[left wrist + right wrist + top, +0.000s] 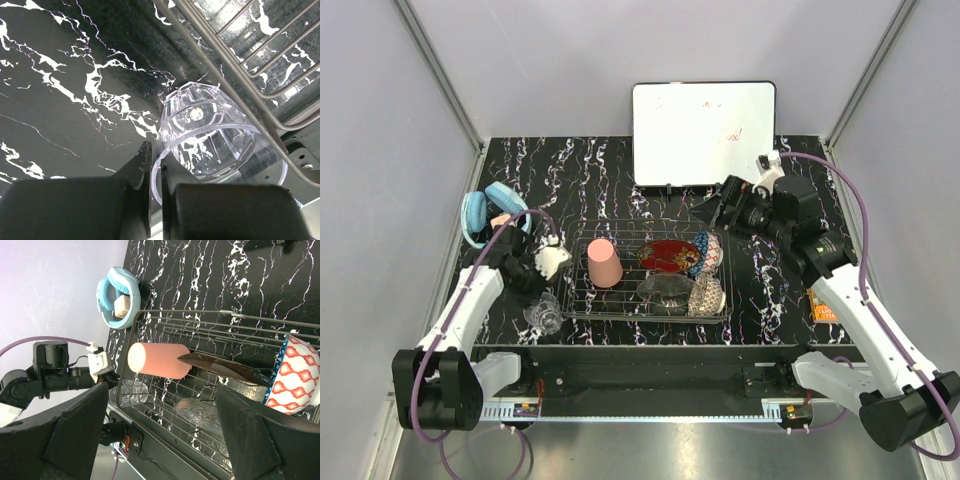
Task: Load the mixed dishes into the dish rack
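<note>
Pinching the small clear glass (210,135) at its rim with the left gripper (155,167), fingers (142,165) pressed together on the thin wall, apparently one inside the mouth and one outside. Sits just outside the near-left corner of the dish rack (570,300), at about 7 o'clock from rack centre, close to the wire edge; cannot tell whether resting on the black marbled table (520,170) or barely lifted. Judged light, rigid, slick and brittle: faceted, thin-walled, likely to chip on wire and to swing in a one-sided rim pinch. Better carried slowly, kept clear of the rack's outer rail, then lowered between prongs rather than dropped. Inside the rack, working outward: pink plastic cup (604,262) upside down at 10 o'clock, clear glass bowl (665,290) at 5 o'clock, red lacquer bowl (668,255) at 1 o'clock, blue patterned bowl (703,253) and beige lattice-patterned bowl (708,296) on edge at 3 o'clock. Judged the last dish left outside. Further out, hanging at 1 o'clock above the rack's far-right corner, right gripper (720,205) spread wide, holding nothing. Beyond, light blue ring-shaped object (485,212) at 10 o'clock, white board (704,120) at 12 o'clock.
</note>
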